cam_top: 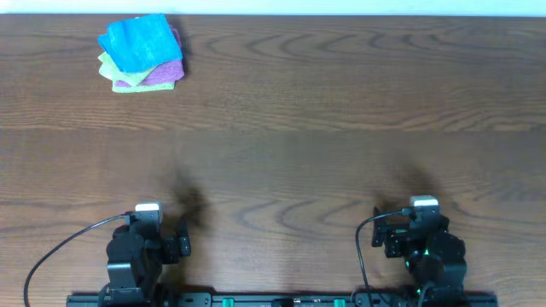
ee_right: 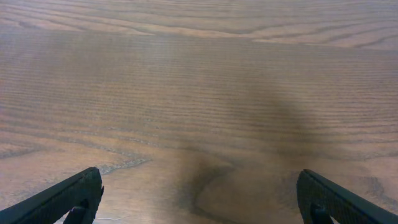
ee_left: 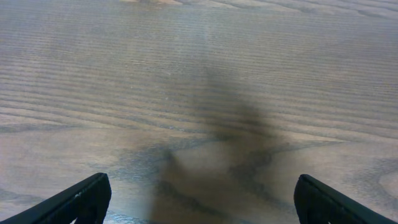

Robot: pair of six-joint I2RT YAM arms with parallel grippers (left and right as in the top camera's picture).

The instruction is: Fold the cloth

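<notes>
The bright sky-blue soft terry cloth (cam_top: 136,41) lies at the far left corner of the wooden table (cam_top: 341,128), well away from both my arms at the near edge. My left tool (ee_left: 200,202) is the nearer one, and the cloth lies ahead of it and slightly left. It tops a small stack, over a lime-green folded cloth (cam_top: 107,66) and a purple folded cloth (cam_top: 162,75). It looks roughly square, rumpled, skewed to the table edges, with no clear long axis. My left tool and right tool (ee_right: 199,199) are both spread wide, holding nothing.
</notes>
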